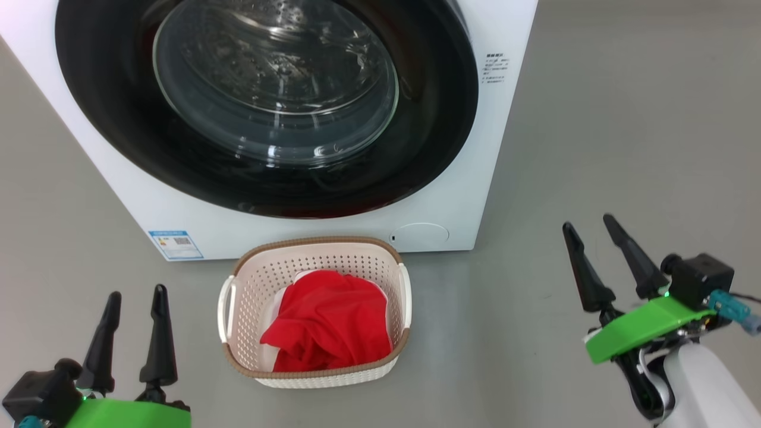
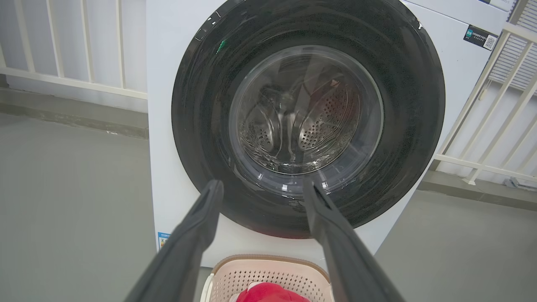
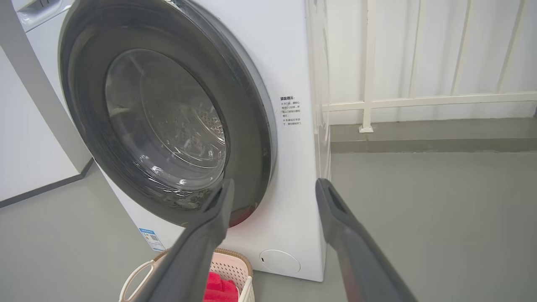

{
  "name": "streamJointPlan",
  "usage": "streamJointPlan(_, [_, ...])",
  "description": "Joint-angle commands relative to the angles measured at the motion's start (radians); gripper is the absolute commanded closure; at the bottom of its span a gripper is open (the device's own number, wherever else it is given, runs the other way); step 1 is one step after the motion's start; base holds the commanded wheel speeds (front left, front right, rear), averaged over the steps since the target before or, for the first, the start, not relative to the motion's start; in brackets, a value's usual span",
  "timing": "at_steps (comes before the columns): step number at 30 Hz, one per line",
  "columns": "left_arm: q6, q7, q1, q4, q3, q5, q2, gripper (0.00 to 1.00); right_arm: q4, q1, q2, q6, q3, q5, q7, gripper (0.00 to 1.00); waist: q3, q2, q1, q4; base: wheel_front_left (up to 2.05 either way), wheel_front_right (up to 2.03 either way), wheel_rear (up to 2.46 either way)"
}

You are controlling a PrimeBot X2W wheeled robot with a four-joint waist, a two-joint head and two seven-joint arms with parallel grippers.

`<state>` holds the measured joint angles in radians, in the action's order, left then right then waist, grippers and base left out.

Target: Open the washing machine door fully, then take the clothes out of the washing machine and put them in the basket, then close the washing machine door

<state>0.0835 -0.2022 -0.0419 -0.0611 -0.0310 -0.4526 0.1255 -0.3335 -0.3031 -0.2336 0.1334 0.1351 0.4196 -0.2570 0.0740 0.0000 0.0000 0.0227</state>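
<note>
The door lies shut, flush against the front of the washer. The basket stands on the grey floor just before the washer, below the door. The red clothes lie heaped inside the basket. The left claw hangs low to the basket's left, fingers apart and holding nothing. The right claw hangs well off to the basket's right, fingers likewise apart and empty.

Left gripper and right gripper hover, jaws parted.
</note>
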Motion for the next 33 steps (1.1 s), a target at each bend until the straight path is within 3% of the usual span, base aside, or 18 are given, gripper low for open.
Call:
streamJointPlan(1, [-0.01,0.003,-0.003,0.032,0.032,0.007,0.021,0.0,0.031,0.015,0.004,-0.003,0.009,-0.013,-0.005,0.0,-0.007,0.0,0.0,-0.003,0.0,0.0,0.0])
streamJointPlan(33, [-0.037,0.004,0.016,0.053,0.003,0.021,0.036,0.0,0.066,0.06,0.028,-0.003,-0.022,-0.044,-0.005,0.0,-0.018,0.0,0.0,-0.01,0.0,0.0,0.0])
